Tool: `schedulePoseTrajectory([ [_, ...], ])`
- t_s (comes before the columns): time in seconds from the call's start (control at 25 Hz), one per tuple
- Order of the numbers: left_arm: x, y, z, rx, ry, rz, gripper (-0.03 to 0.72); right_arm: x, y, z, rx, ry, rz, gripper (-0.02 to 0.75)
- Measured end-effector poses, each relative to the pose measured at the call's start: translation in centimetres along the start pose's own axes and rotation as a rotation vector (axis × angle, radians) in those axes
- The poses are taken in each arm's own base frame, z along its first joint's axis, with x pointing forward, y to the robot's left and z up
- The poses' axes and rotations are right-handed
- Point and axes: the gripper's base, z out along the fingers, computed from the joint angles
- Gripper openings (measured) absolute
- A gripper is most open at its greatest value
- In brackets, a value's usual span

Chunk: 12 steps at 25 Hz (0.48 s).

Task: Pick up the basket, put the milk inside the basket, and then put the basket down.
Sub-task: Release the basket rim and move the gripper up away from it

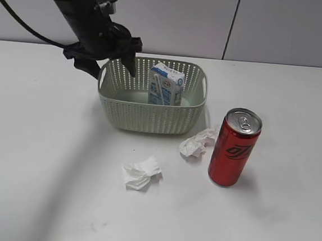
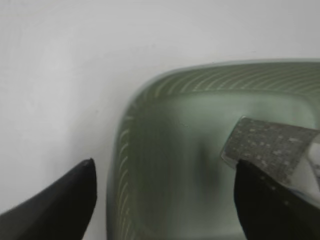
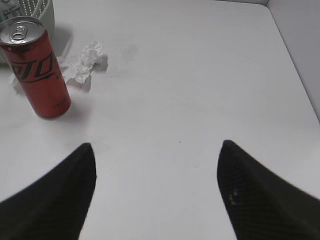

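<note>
Milk carton stands upright inside the sage-green basket on the tabletop. Left end effector, wide open, straddles the basket's rim at 10 o'clock, gripping nothing. Right end effector is open and empty.

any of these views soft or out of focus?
Left wrist view: blurred, basket and milk carton too close and smeared. Exterior view: sharp, soft shadow beside the red can. Right wrist view: table sharp, jaws dark and slightly soft.
</note>
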Motion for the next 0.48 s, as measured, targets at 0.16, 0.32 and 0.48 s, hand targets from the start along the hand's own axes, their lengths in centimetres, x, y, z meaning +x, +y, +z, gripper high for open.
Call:
schedulePoseTrajectory([
  [0.16,-1.0,1.1,-4.1,0.008,-0.046,0.011,0.670,0.0,0.0,0.0,0.000,0.000,0.000,0.591],
  [0.32,-1.4,3.9,-7.2,-0.039,-0.027,0.038,0.667,0.0,0.0,0.0,0.000,0.000,0.001,0.591],
  [0.48,-1.0,6.8,-9.5,-0.111,0.043,0.057,0.661,0.0,0.0,0.0,0.000,0.000,0.001,0.591],
])
